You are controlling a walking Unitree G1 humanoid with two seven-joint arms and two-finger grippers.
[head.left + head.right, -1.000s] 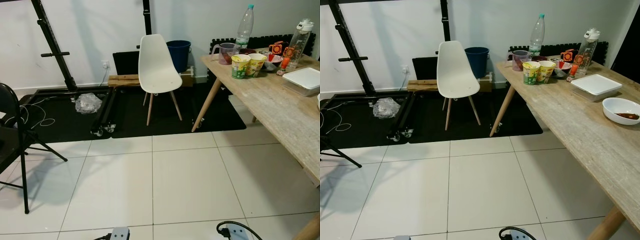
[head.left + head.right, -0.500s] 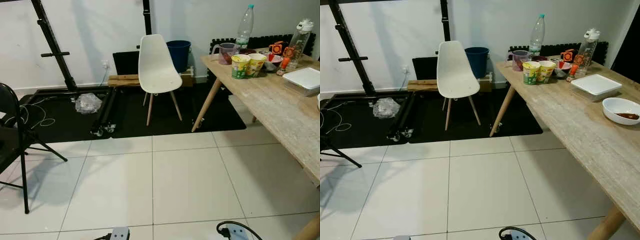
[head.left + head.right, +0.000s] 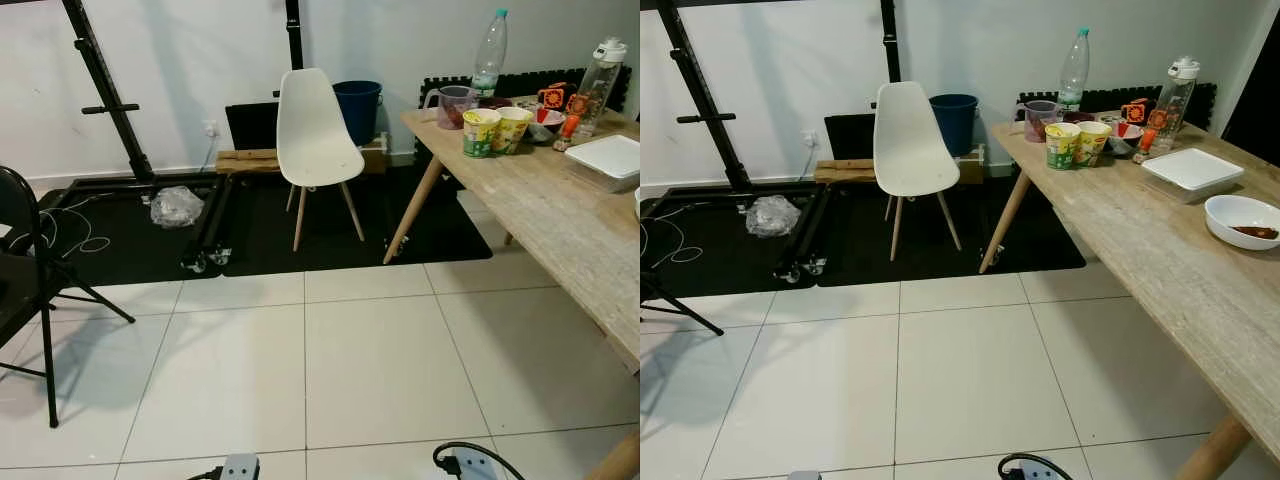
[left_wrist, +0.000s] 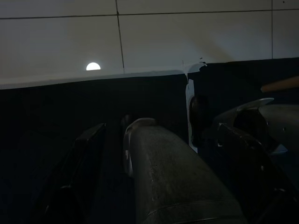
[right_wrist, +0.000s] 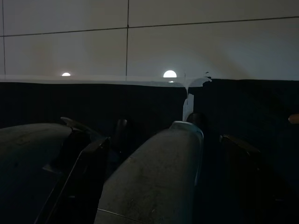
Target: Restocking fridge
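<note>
A long wooden table (image 3: 1160, 260) runs along the right. At its far end stand a clear plastic bottle (image 3: 1073, 60), a pitcher (image 3: 1040, 120), two printed paper cups (image 3: 1063, 145), and a tall drinking bottle with a white lid (image 3: 1173, 100). Closer lie a white lidded container (image 3: 1193, 170) and a white bowl (image 3: 1242, 218) with something brown in it. Both arms hang idle over the floor in dark wrist views. My left gripper (image 4: 161, 133) and right gripper (image 5: 166, 142) are open, holding nothing.
A white chair (image 3: 908, 140) stands on a black mat (image 3: 300, 230) ahead, with a blue bucket (image 3: 954, 120) behind it. A black metal rack (image 3: 110, 100) rises at the left wall. A black folding chair (image 3: 25, 290) is near left. Two power strips (image 3: 465, 463) lie on the floor tiles by my feet.
</note>
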